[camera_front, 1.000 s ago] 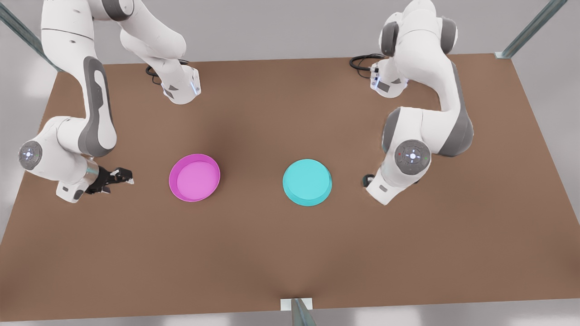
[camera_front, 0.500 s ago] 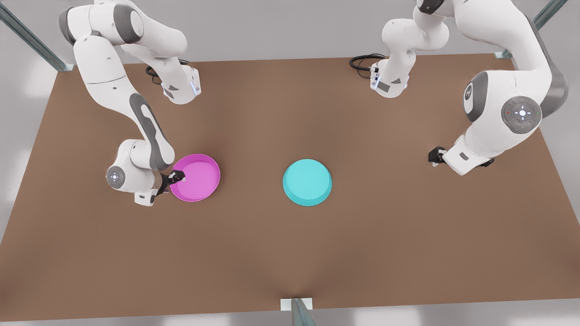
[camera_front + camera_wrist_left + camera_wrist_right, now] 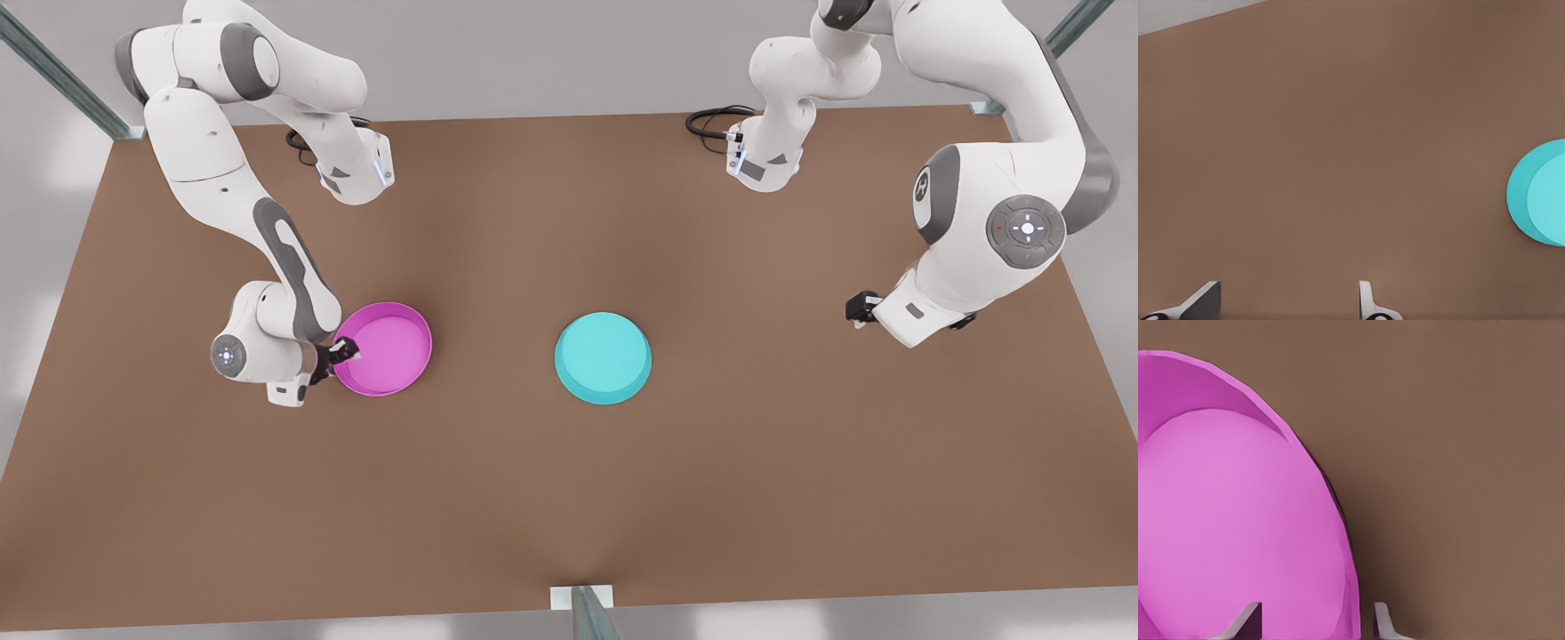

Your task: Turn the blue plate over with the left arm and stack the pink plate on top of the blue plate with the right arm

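Note:
The pink plate (image 3: 382,348) lies rim up on the table at the front view's left. My right gripper (image 3: 345,350) is at its edge on that side. Its fingers are open and straddle the rim, one over the pink plate's (image 3: 1238,520) inside and one outside, as the right wrist view of the gripper (image 3: 1315,623) shows. The blue plate (image 3: 603,357) lies near the middle with its flat base up. My left gripper (image 3: 858,307) hangs open and empty well off to the front view's right of it. The blue plate (image 3: 1541,193) also appears far from the left gripper (image 3: 1286,307) in the left wrist view.
The brown table (image 3: 569,498) has bare room in front of and between the plates. The two arm bases (image 3: 356,173) (image 3: 765,164) with black cables stand at the back edge. A small bracket (image 3: 582,600) sits at the front edge.
My right gripper moved from the front view's left up to the pink plate's rim and has settled slightly. My left arm pulled away from beside the blue plate toward the front view's right.

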Available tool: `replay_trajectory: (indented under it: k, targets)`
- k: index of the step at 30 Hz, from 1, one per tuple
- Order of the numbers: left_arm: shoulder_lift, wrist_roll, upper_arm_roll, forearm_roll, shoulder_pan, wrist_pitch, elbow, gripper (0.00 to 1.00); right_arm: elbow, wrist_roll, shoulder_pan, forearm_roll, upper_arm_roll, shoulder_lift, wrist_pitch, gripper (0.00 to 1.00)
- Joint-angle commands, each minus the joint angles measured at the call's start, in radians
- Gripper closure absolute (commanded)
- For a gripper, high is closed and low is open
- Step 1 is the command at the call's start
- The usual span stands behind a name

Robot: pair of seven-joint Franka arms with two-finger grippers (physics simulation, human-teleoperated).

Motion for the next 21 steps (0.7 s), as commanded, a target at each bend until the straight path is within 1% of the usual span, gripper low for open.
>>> replay_trajectory:
  k: [1, 2, 7, 8, 10, 11, 14, 21]
  targets:
    - [0.000, 0.000, 0.000, 0.000, 0.000, 0.000, 0.000, 0.00, 0.000, 0.000, 0.000, 0.000, 0.000, 0.001, 0.000, 0.54]
    - [0.000, -0.002, 0.000, 0.000, 0.000, 0.000, 0.000, 0.00, 0.000, -0.002, 0.000, 0.002, 0.000, 0.006, 0.002, 0.56]
    - [0.001, 0.000, 0.000, 0.002, 0.000, 0.003, -0.002, 0.00, 0.008, -0.031, 0.000, 0.003, 0.000, 0.021, 0.015, 0.56]
    - [0.001, 0.000, 0.000, 0.002, 0.000, 0.003, -0.002, 0.00, 0.008, -0.031, 0.002, 0.003, 0.000, 0.021, 0.015, 0.58]
    - [0.003, 0.000, 0.000, 0.002, 0.000, 0.003, -0.002, 0.00, 0.008, -0.031, 0.003, 0.003, 0.000, 0.018, 0.014, 0.65]
    - [0.003, 0.000, 0.000, 0.002, 0.000, 0.003, -0.002, 0.00, 0.008, -0.031, 0.003, 0.003, 0.002, 0.020, 0.015, 0.66]
    - [0.003, 0.000, 0.000, 0.000, 0.000, 0.003, -0.002, 0.00, 0.008, -0.031, 0.005, 0.003, 0.002, 0.020, 0.014, 0.79]
    - [0.005, 0.000, 0.000, 0.002, 0.000, 0.006, -0.002, 0.00, 0.009, -0.025, 0.005, 0.005, 0.002, 0.020, 0.003, 0.79]
